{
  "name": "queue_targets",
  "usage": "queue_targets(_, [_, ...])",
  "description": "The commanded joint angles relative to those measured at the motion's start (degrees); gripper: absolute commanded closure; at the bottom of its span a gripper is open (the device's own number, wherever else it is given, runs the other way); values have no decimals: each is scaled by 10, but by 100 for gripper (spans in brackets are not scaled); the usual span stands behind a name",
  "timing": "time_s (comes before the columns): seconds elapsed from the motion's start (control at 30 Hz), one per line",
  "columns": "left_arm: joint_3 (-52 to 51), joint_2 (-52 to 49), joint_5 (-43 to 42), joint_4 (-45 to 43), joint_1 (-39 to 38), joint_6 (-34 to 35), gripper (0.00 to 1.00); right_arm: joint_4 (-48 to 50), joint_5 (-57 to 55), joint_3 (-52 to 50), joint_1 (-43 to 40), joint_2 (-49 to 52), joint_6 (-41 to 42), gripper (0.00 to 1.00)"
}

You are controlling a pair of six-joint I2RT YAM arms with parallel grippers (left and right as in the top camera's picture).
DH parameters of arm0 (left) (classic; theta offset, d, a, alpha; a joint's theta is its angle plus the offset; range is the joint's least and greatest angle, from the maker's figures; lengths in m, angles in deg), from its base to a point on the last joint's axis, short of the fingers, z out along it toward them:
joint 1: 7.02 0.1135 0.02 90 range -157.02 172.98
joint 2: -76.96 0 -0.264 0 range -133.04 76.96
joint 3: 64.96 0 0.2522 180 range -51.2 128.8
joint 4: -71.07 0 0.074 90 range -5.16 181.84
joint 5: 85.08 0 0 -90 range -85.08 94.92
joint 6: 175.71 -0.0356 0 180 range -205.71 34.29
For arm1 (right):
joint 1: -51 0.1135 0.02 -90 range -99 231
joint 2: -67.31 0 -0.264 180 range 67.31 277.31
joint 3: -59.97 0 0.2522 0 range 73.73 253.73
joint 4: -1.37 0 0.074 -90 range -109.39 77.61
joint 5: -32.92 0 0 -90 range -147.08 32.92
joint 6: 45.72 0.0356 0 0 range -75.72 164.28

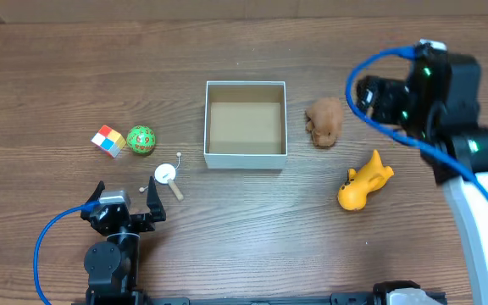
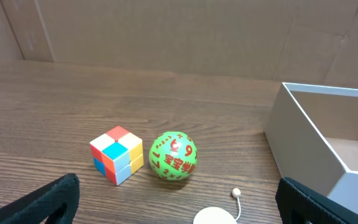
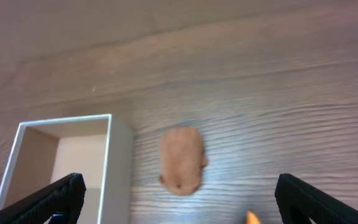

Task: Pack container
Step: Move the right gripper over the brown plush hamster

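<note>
Box (image 1: 246,158) sits mid-table with nothing in it, so this is the very start of packing. My right gripper (image 3: 179,184) hangs over the brown plush toy (image 1: 324,122), fingers spread wide with nothing between them. The plush lies just beside the box's right wall, apart from it as far as I can tell. Left gripper (image 1: 125,202) is spread wide and empty too, down near the front edge. It's looking at the colour cube (image 2: 117,154) and green ball (image 2: 173,155).

I reckon the plush goes first. Tips for doing it cleanly:

- In the wrist view the toy's long side runs between my fingers, so I'd squeeze across the narrow width. That lineup looks about right.
- The box-side finger looks like it's clear of the box itself. I'd keep it that way while dropping, or it'll hit the wall.
- It's soft, so go low and grab the body, not the top fuzz.
- Lift above the rim before crossing, then let go over the middle.

Yellow toy (image 1: 364,182) is well apart from the plush, so it shouldn't interfere.
</note>
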Motion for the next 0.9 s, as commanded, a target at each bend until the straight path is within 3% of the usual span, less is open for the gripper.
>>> queue_targets(0.0, [-2, 5, 5, -2, -4, 8, 0, -2, 43, 19, -2, 46, -3, 0])
queue_targets(0.23, [-2, 5, 5, -2, -4, 8, 0, 0, 46, 17, 0, 130, -8, 0])
queue_targets(0.4, [-2, 5, 5, -2, -4, 8, 0, 5, 43, 17, -1, 181, -65, 2])
queue_targets(0.57, [-2, 5, 5, -2, -4, 8, 0, 9, 40, 17, 0, 206, -67, 22])
queue_targets(0.7, [-2, 5, 5, -2, -4, 8, 0, 12, 40, 17, 0, 223, -67, 26])
queue_targets(0.83, [-2, 5, 5, -2, -4, 8, 0, 17, 40, 14, 0, 234, -87, 52])
queue_targets(0.87, [-2, 5, 5, -2, -4, 8, 0, 21, 40, 13, 0, 234, -87, 54])
